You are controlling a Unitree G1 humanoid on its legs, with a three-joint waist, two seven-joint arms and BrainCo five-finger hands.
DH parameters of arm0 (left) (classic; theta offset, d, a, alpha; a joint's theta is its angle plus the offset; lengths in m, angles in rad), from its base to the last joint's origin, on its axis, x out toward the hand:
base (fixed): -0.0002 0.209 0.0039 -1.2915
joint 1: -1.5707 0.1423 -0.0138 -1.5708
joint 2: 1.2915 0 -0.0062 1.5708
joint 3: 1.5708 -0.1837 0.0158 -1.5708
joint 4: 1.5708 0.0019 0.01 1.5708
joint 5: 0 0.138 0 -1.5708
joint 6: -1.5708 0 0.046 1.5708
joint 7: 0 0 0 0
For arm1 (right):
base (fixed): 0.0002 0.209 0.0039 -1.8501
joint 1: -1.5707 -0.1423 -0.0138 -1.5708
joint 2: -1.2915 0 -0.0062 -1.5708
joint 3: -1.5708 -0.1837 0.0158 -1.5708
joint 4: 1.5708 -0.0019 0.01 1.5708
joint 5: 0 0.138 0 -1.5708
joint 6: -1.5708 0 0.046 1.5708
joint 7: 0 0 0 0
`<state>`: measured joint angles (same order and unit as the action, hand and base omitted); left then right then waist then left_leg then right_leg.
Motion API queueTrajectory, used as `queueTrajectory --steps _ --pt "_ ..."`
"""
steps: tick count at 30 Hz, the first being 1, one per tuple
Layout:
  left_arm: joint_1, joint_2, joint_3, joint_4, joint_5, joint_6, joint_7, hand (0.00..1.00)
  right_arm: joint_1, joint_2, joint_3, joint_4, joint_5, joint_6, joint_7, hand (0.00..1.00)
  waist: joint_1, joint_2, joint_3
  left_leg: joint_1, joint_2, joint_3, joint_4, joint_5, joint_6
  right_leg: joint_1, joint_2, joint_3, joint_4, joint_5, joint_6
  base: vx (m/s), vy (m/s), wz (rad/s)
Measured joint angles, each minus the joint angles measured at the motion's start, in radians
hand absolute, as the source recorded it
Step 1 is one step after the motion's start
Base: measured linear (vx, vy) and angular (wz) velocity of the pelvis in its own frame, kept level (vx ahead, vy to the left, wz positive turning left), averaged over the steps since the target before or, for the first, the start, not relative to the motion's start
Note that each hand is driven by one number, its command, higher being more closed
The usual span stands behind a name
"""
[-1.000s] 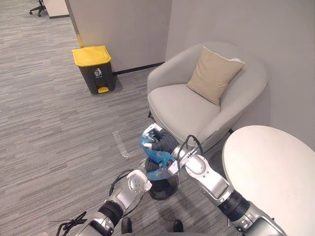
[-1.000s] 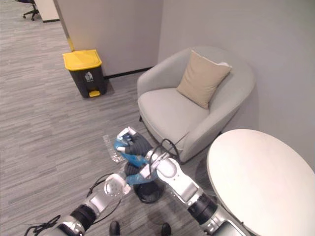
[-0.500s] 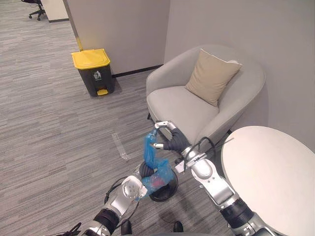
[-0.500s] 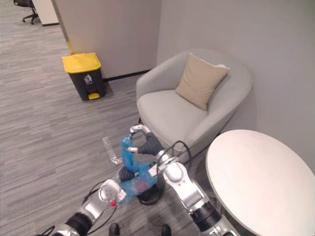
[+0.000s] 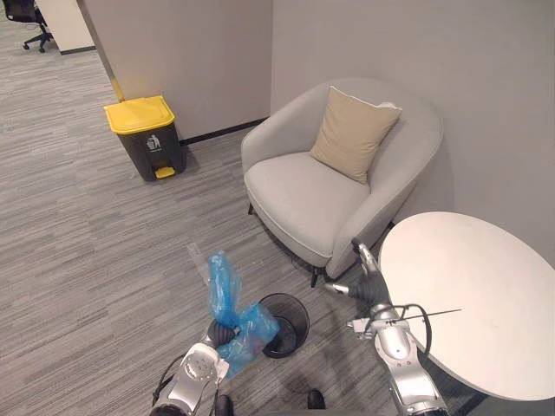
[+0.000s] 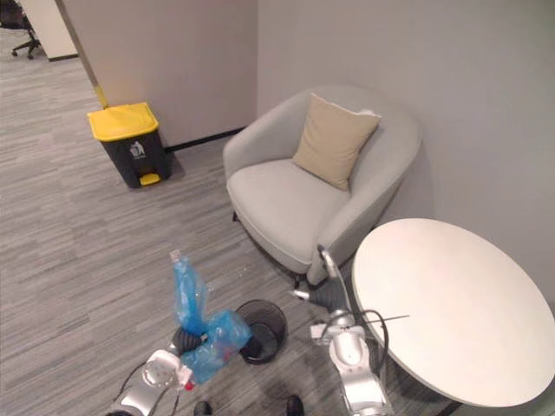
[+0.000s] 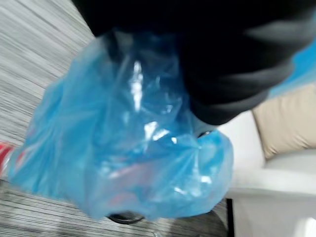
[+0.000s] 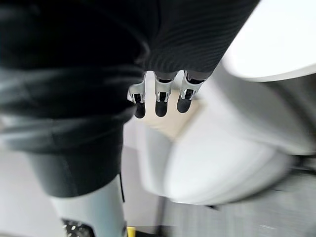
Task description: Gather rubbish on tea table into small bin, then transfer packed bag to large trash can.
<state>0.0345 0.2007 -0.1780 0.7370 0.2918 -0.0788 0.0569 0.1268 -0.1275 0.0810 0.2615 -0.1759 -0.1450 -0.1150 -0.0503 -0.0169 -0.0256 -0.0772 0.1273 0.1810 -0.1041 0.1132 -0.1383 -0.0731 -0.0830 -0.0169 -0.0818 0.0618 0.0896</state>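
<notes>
Right hand has let go and swung away, fingers straight, leaving the blue bag at the left hand, whose grip I cannot tell, with the yellow-lidded trash can well ahead-left.

Clear passage: open carpet floor between small bin and yellow-lidded trash can. Obstacles, right side: armchair; round table.

Left hand held low at lower left, forearm angled upward. Right hand lowered, fingers extended, thumb spread.
</notes>
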Motion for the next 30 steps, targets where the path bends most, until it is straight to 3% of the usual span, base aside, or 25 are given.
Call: queueTrajectory --steps 8,18,24,30 --pt "0.027 -0.001 0.018 0.139 -0.008 0.005 -0.003 1.00 -0.014 -0.011 0.004 0.369 -0.046 0.059 0.042 0.00 0.009 0.011 0.007 0.012 -0.001 -0.004 0.000 -0.012 -0.001 0.017 -0.001 -0.006 -0.006 -0.007 0.006 0.02 -0.003 0.02" --pt "0.038 -0.015 0.067 0.221 -0.010 0.006 0.001 1.00 -0.068 -0.035 0.043 0.557 -0.099 0.077 0.057 0.00 0.012 0.011 0.027 0.038 -0.013 -0.027 0.000 -0.019 0.008 0.049 -0.010 -0.027 0.010 -0.030 0.004 0.03 -0.001 0.07" --pt "0.038 -0.032 0.113 0.256 -0.041 0.008 0.009 1.00 -0.114 -0.032 0.044 0.660 -0.110 0.088 0.055 0.00 0.033 0.010 0.061 0.046 -0.015 -0.026 0.000 -0.021 0.010 0.046 -0.013 -0.024 0.035 -0.045 0.007 0.00 0.000 0.00" --pt "0.025 -0.034 0.160 0.255 -0.083 0.014 0.023 1.00 -0.177 -0.028 0.042 0.697 -0.109 0.106 0.043 0.00 0.042 -0.011 0.133 0.003 -0.030 -0.034 0.036 -0.034 0.028 -0.061 -0.034 -0.018 0.230 -0.129 0.012 -0.04 0.009 0.06"
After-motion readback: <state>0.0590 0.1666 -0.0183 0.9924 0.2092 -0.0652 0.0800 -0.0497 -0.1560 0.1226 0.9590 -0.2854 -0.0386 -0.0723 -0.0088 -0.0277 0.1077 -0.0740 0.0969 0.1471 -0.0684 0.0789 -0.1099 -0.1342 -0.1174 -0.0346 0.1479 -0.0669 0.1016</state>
